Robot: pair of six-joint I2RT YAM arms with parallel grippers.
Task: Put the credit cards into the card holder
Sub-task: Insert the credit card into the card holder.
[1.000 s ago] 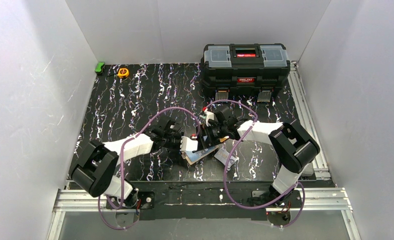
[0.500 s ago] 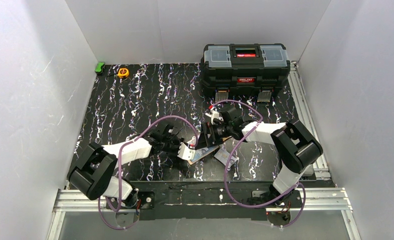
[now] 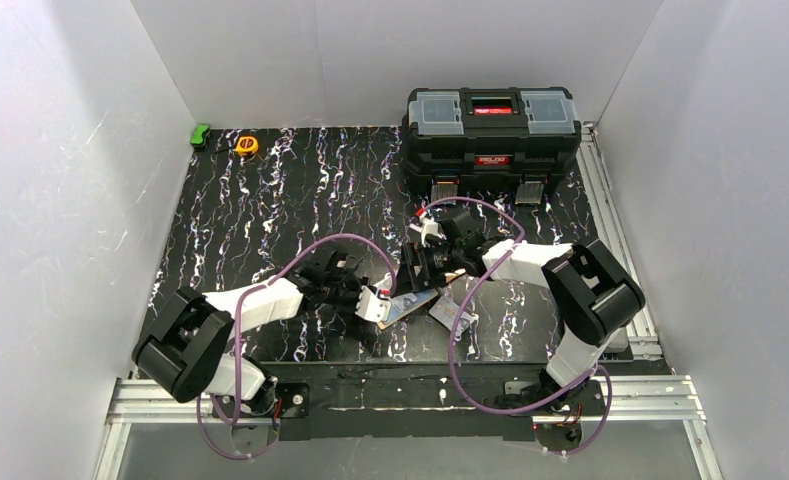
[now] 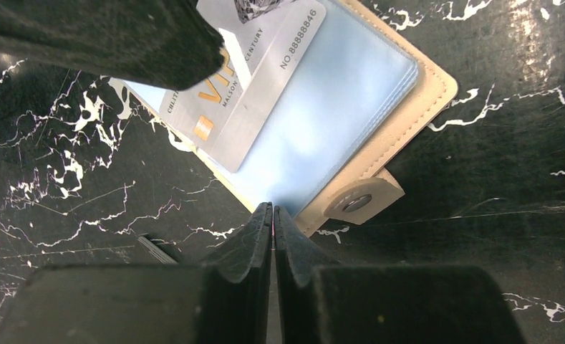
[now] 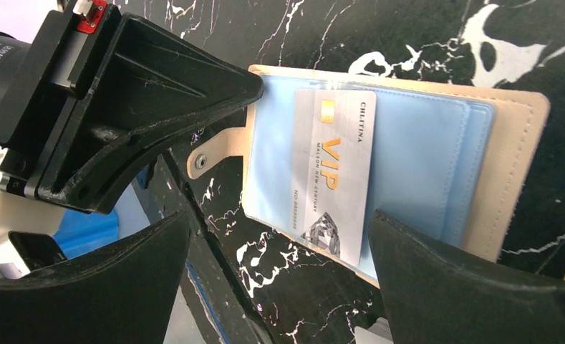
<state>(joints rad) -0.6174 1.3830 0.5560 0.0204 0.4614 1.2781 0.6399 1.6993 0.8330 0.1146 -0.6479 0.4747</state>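
Observation:
The cream-beige card holder [image 4: 408, 107] lies open on the black table, showing its light-blue clear sleeves and snap tab [image 4: 356, 203]. My left gripper [image 4: 273, 212] is shut on the near edge of the holder's sleeve. The silver-white VIP card [image 5: 333, 172] lies straight on the sleeve, all of it within the holder's edges. My right gripper [image 5: 276, 279] is open and empty, its fingers on either side of the card's end. In the top view the holder [image 3: 410, 305] sits between the left gripper [image 3: 378, 300] and the right gripper [image 3: 422, 275]. Another pale card [image 3: 453, 312] lies just right of the holder. The orange-yellow card does not show clearly.
A big black toolbox [image 3: 491, 128] stands at the back right. A yellow tape measure [image 3: 246, 145] and a green object [image 3: 200, 134] lie at the back left. White walls enclose the table on three sides. Both arms' purple cables loop over the front middle.
My left gripper and the holder have shifted slightly right and nearer. My right gripper has drawn back a little toward the far right; the silver card stays on the holder.

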